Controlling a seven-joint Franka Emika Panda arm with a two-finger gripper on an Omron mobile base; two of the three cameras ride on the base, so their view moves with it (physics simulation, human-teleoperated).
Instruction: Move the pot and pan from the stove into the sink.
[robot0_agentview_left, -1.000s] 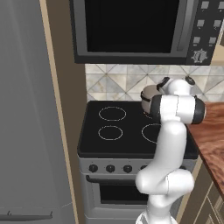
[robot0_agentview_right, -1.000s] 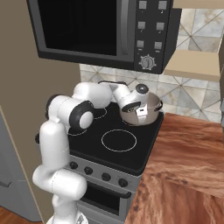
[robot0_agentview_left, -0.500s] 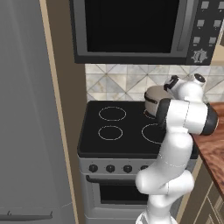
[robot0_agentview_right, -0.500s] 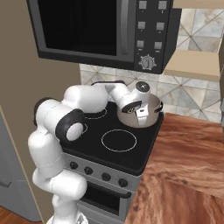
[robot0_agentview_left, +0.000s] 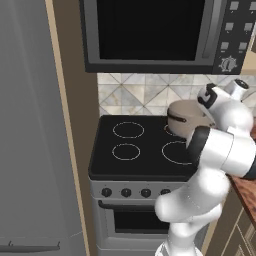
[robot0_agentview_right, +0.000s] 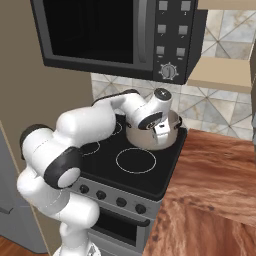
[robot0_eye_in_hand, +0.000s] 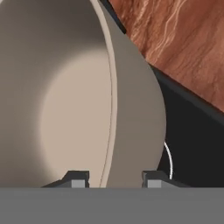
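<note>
Where fingers (robot0_eye_in_hand: 77, 179) straddle pot (robot0_eye_in_hand: 65, 96), unlabelled

The arm (robot0_agentview_right: 75, 130) is glossy white, built of fat rounded segments with dark bands at the joints; its hand (robot0_eye_in_hand: 113, 179) ends in two small dark fingertips (robot0_eye_in_hand: 77, 178).

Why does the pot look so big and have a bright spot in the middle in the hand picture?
Hand view: the camera sits right against the pot, so it looms large; light falls on its middle and fades to shadow at the edges. Right base view: the pot looks normal-sized and evenly lit on the stove.
</note>
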